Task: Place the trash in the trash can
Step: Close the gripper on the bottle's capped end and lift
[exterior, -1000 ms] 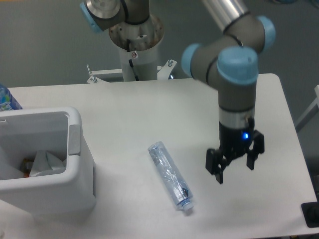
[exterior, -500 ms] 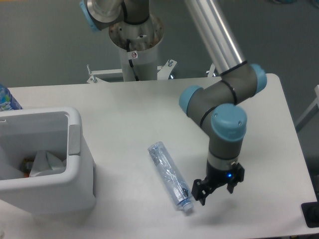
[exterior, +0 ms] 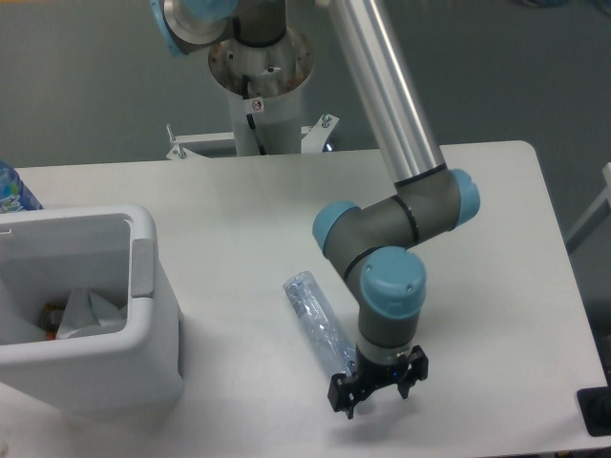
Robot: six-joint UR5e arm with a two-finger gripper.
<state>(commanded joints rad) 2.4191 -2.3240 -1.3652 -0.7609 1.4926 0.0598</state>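
The flattened clear bluish bottle lies on the white table, slanting from upper left to lower right. Its cap end is hidden under my gripper. The gripper hangs open, low over that end, with one finger on each side and nothing held. The white trash can stands at the left edge of the table. A crumpled whitish wrapper lies inside it.
The robot's base column stands behind the table's far edge. A blue-labelled object peeks in at the far left behind the can. A black item sits at the lower right corner. The table's front edge is just below the gripper.
My gripper has moved left and toward the front of the table, from open space right of the bottle to over its cap end. It stayed open. The bottle has not moved.
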